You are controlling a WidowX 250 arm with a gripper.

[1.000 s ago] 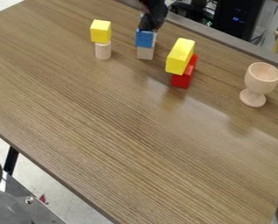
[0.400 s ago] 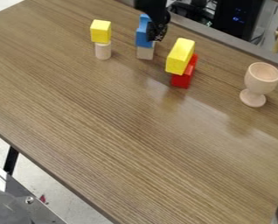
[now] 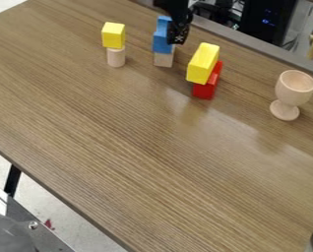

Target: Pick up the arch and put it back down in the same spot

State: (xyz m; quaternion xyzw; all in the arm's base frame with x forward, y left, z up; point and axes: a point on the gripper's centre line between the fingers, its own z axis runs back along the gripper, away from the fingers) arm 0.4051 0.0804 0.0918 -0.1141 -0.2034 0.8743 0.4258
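The pincer, apart or clamped I couldn't tell, needed slow vertical moves lest the blue arch jostle the pale block.

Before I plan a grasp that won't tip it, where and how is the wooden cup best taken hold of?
The wooden cup is probably best gripped by its stem, coming level from the near side: it stands upright, and the wide bowl overhangs the slim stem.

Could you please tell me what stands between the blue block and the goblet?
In the camera view, a yellow block atop a red block.
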